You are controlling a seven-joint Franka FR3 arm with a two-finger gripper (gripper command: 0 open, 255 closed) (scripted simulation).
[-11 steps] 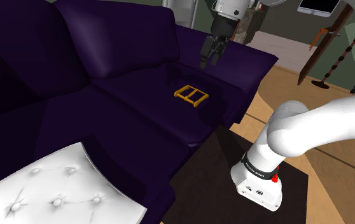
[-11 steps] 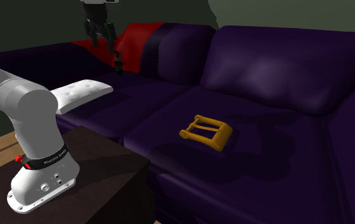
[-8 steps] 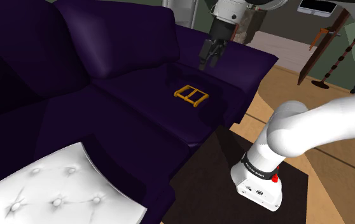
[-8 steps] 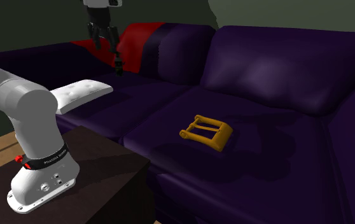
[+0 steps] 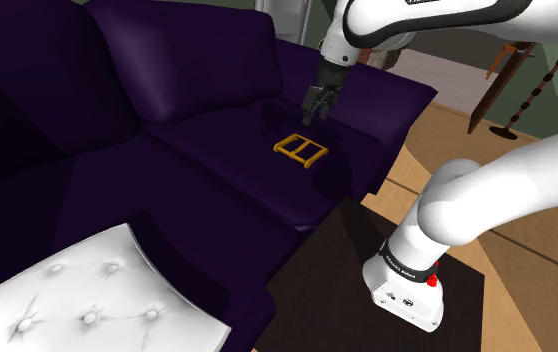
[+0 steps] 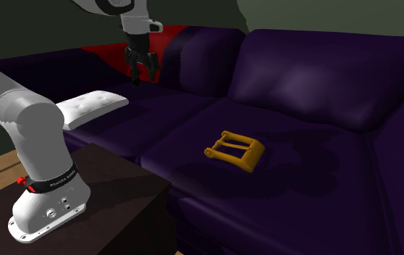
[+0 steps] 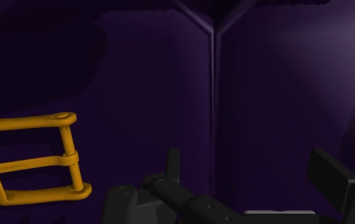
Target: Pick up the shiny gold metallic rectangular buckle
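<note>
Gripper had dropped and shifted toward the shoulder view's left since the earlier frame, closing on the buckle, and more of the white arm had swung in along that view's top edge. Second exterior view agreed: gripper sat lower and further toward that view's right than before, while the buckle had not moved. Jaws stood wide apart with nothing between them; in the wrist view the two black fingers showed a clear gap, and the gripper pointed at bare dark purple upholstery. Buckle was gold, rectangular with a centre bar, lying flat on the sofa seat cushion near its middle. From the wrist it lay off to one side of the fingers, outside the gap, not touched. In the shoulder view the gripper hung above the seat, just beyond the buckle and apart from it. A seam between two sofa panels ran straight ahead of the fingers. Sofa was dark purple throughout, with a red cushion at its back behind the gripper. A white tufted cushion lay on the seat well apart from the buckle, seen also from the second exterior camera. Arm base sat on the dark stand.
</note>
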